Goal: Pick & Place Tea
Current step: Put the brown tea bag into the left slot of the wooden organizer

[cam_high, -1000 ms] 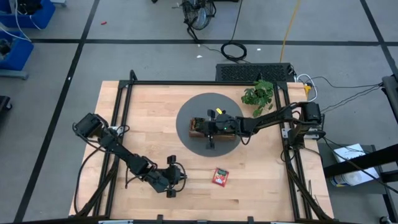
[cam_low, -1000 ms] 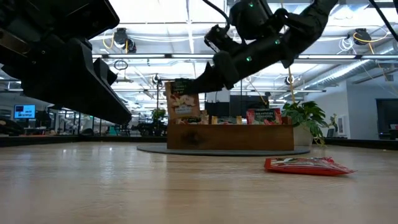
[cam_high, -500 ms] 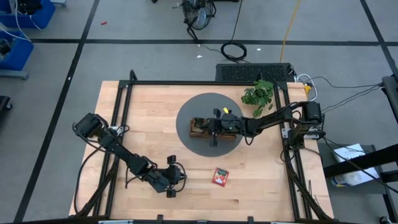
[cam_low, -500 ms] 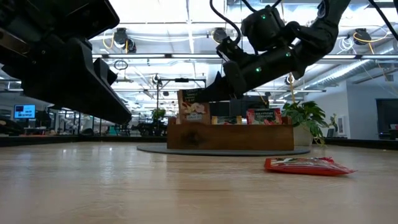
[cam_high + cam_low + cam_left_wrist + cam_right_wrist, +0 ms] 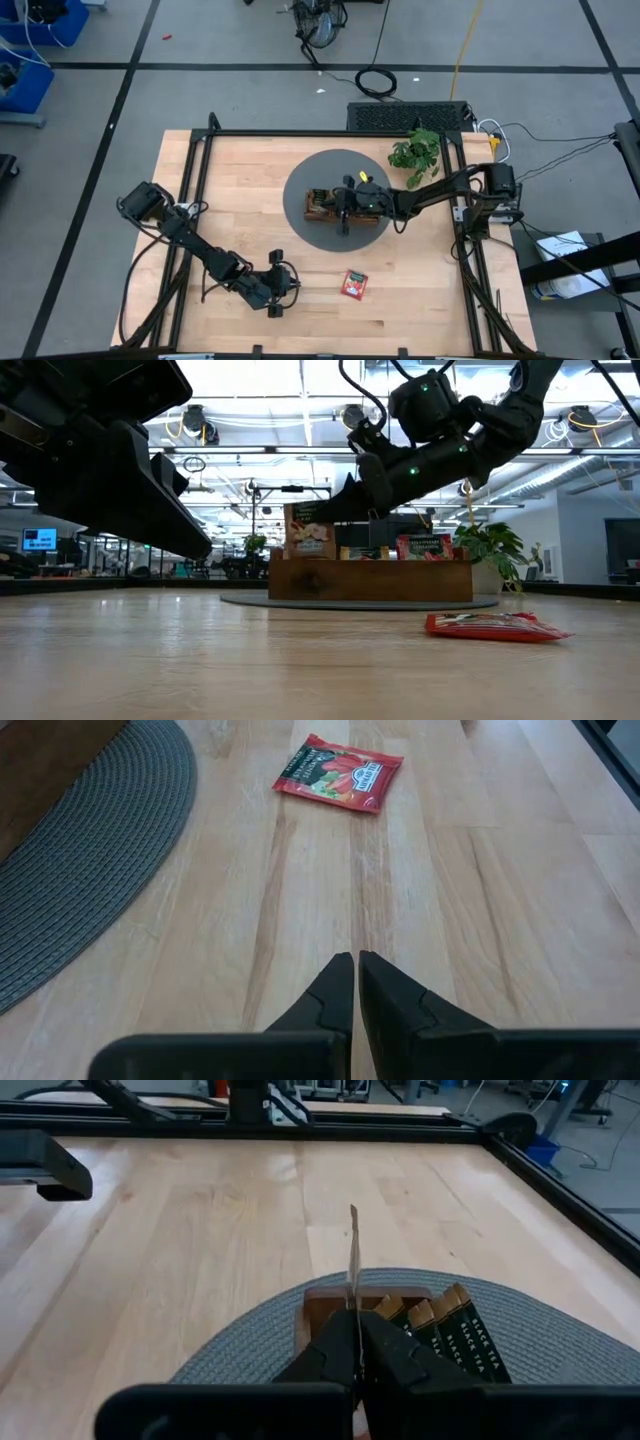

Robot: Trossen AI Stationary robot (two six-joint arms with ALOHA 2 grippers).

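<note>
the right gripper (image 5: 335, 510), at frame centre, pinches a brown-tan tea sachet (image 5: 309, 531) upright over the left end of the wooden tray (image 5: 370, 580) on the round grey mat (image 5: 300, 185). the left gripper (image 5: 355, 965) rests lower left, fingers together, empty. a red sachet (image 5: 354, 284) lies flat at lower centre.

Right gripper (image 5: 355, 1342) closed, arm stretched over table centre, left gripper (image 5: 355, 982) closed, arm low near front edge
</note>
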